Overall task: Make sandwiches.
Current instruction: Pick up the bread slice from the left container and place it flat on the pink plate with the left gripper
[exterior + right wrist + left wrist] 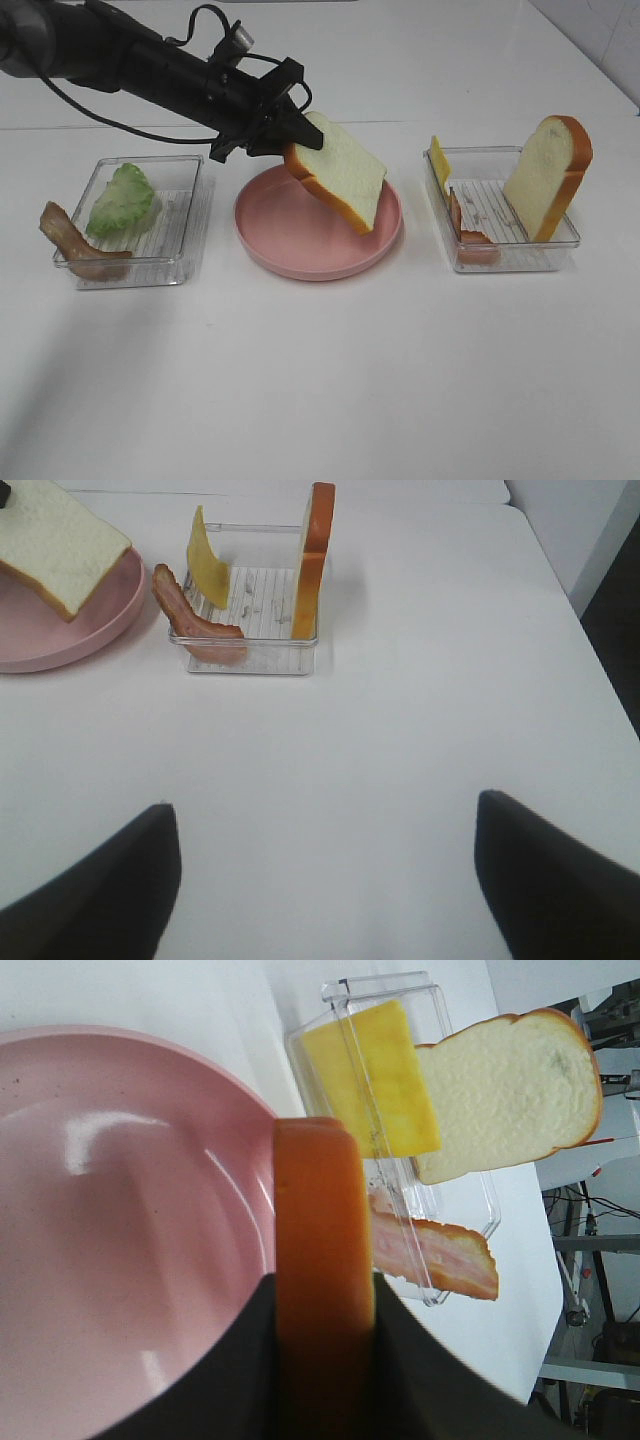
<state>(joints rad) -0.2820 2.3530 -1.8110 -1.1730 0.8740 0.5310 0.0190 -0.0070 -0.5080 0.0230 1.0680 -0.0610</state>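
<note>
While the left gripper (290, 140) clamps one bread slice (340, 172) by its crust edge, the high view shows that slice tilted over the round pink plate (300, 265) in the middle of the desk (320, 380); whether its low corner touches the plate I cannot tell; the left tray (190, 215) holds the lettuce leaf (122, 200), with a bacon strip (70, 240) draped over its front corner; the right tray (520, 255) holds the cheese slice (439, 160), a second bacon strip (465, 225) and the second bread slice (548, 175), which stands upright, leaning. From the left wrist, dark fingers (240, 1370) press both sides of the orange-brown crust, the plate beneath. From the right wrist, the right gripper (325, 880) hangs over bare desk, jaws spread wide and holding nothing, apart from the right tray.
</note>
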